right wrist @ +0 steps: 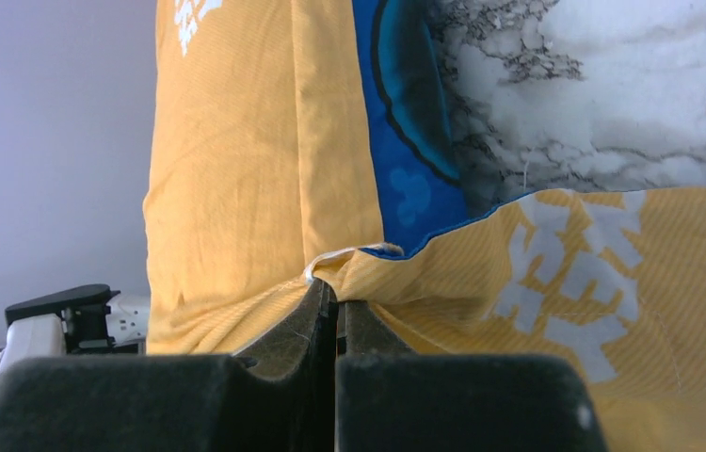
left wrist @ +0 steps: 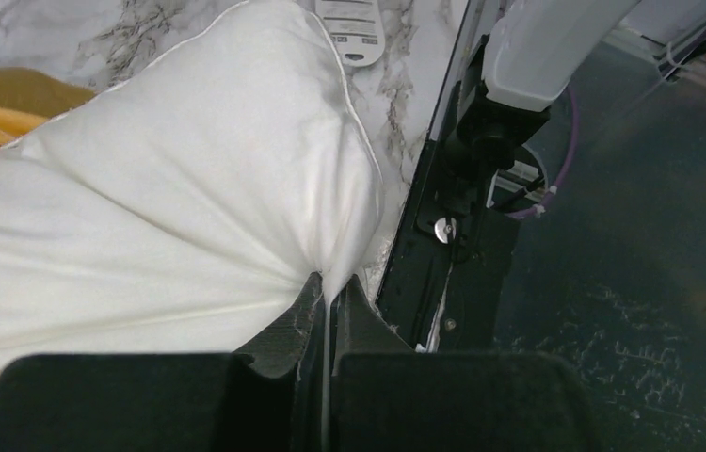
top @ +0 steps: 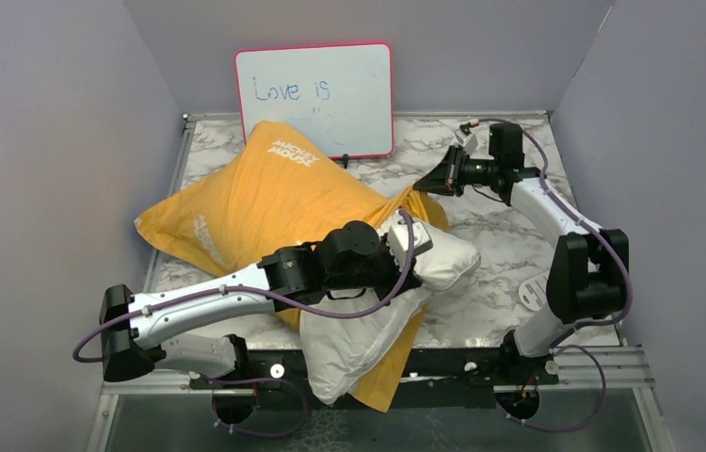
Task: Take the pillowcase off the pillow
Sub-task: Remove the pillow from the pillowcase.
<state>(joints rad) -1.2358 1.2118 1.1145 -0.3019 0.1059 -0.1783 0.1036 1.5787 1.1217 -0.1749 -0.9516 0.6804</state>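
Pillowcase (top: 255, 202): yellow-orange face up on the marble table (top: 509, 235), left of centre, open end turned toward the right and near side.
Pillow (top: 359, 334): white, partly out of that open end, with its near corner hanging over the table's front edge.
Left gripper (left wrist: 328, 299): jaws clamped on a pinch of pillow fabric beside the seam; this is your anchor.
Right gripper (right wrist: 335, 299): jaws clamped on the pillowcase hem, where the blue face shows.
Reason for hold: with one grip on each layer, you can probably draw cover and filling apart.
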